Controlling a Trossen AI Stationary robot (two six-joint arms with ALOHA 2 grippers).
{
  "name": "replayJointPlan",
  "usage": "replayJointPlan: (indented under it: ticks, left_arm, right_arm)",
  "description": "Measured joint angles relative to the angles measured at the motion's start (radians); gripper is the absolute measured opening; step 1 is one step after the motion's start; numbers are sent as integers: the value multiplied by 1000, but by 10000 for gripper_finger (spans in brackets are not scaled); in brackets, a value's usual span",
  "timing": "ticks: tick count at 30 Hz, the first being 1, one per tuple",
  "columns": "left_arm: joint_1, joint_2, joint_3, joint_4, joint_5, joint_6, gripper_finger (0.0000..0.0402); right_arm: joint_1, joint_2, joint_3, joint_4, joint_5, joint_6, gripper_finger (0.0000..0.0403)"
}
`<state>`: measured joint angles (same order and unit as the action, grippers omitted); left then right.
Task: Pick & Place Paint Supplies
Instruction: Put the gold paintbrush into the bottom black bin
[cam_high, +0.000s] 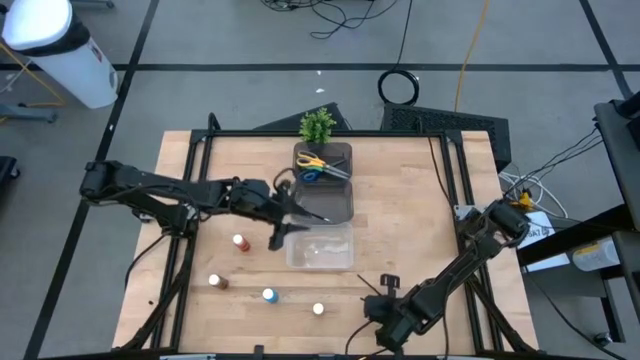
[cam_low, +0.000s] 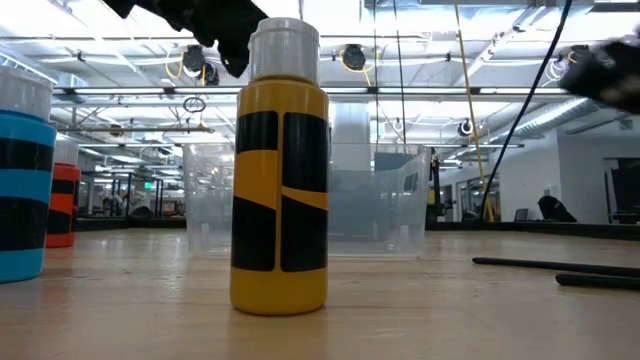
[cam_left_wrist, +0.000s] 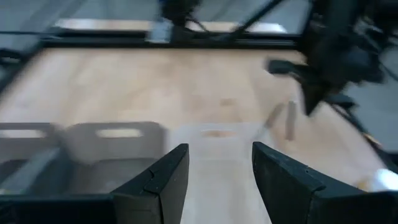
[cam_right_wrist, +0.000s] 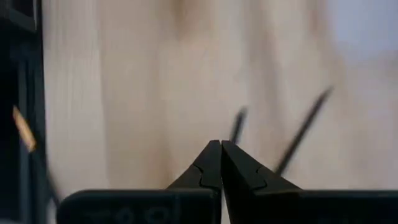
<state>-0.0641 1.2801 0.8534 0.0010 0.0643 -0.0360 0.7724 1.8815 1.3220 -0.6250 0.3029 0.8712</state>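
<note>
Four small paint bottles stand on the table: red (cam_high: 240, 243), brown (cam_high: 215, 283), blue (cam_high: 269, 295) and a pale-capped yellow one (cam_high: 318, 309), which fills the low view (cam_low: 280, 170). Scissors (cam_high: 322, 167) lie in the dark bin (cam_high: 335, 200). Thin dark paintbrushes (cam_high: 385, 283) lie on the table near the front right. My left gripper (cam_left_wrist: 214, 168) is open and empty above the left rim of the clear bin (cam_high: 320, 248). My right gripper (cam_right_wrist: 221, 144) is shut and empty, just short of two brushes (cam_right_wrist: 303, 132).
A small green potted plant (cam_high: 317, 125) stands behind the dark bin at the far edge. Bare wood (cam_high: 420, 200) lies to the right of the bins. Dark frame rails (cam_high: 190, 200) run along the table's sides. Two brushes show in the low view (cam_low: 560, 265).
</note>
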Motion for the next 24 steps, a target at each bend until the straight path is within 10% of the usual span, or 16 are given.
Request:
replayJointPlan:
  ticks: [14,19,24]
  left_arm:
    - [-165,139,14,161,-8,34,189]
    - [-221,129,63,52,-151,34,189]
    - [-241,129,69,86,-321,23,189]
  right_arm:
    - [-51,-263,-17,33,878,-319,0]
    - [-140,-377,-141,186,761,-379,13]
    - [-179,-446,-309,598,300,-631,32]
